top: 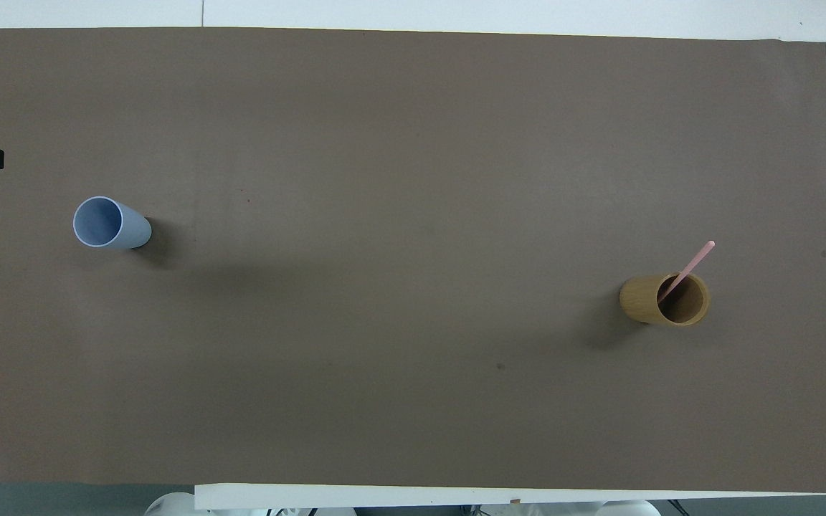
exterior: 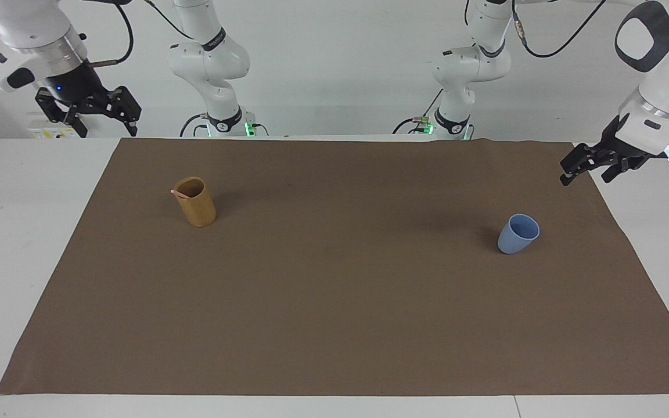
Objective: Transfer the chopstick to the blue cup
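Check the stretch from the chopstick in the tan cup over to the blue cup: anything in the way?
Nothing visible. Only bare brown mat lies between the tan cup, holding the chopstick, and the blue cup. Both grippers hang at the table's ends.

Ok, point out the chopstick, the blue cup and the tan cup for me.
chopstick (top: 696, 259), overhead view, on its pink shaft above the rim.
blue cup (exterior: 514, 239), facing view, on its outer wall.
tan cup (exterior: 201, 213), facing view, on its outer wall.

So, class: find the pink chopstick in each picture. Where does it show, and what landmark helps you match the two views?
Facing view: chopstick at upper left, poking from the tan cup.
Overhead view: chopstick at middle right, leaning out of the same cup.
Shared landmark: blue cup, toward the left arm's end.
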Robot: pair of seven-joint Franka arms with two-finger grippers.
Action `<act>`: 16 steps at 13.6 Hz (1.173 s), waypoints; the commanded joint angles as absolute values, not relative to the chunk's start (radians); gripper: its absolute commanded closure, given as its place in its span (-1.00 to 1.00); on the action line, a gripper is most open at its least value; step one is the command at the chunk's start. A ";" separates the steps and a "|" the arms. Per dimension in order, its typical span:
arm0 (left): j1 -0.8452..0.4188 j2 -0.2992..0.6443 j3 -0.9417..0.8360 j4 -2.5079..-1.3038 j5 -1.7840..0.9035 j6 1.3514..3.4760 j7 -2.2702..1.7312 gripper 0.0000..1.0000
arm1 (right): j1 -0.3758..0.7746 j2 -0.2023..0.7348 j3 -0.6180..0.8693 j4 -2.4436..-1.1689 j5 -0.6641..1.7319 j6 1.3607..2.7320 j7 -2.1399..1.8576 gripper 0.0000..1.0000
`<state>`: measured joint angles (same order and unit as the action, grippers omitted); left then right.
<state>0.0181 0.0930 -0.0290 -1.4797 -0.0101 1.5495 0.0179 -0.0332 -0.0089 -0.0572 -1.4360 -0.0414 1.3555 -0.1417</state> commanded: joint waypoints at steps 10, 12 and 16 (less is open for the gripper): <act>0.057 -0.012 -0.021 -2.056 -0.021 2.148 -0.097 -1.00 | -0.041 -0.043 -0.058 -1.486 -0.046 1.335 -0.127 -1.00; 0.058 -0.008 -0.021 -2.161 -0.020 2.227 -0.087 -1.00 | -0.043 -0.043 -0.058 -1.486 -0.046 1.335 -0.127 -1.00; 0.057 -0.015 -0.021 -2.230 -0.020 2.233 -0.094 -0.99 | -0.043 -0.043 -0.058 -1.486 -0.046 1.335 -0.127 -1.00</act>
<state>0.0515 0.0276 -0.0178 -2.1927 -0.0112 2.2142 -0.0827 -0.0415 -0.0202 -0.0612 -1.4605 -0.0414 1.3357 -0.1379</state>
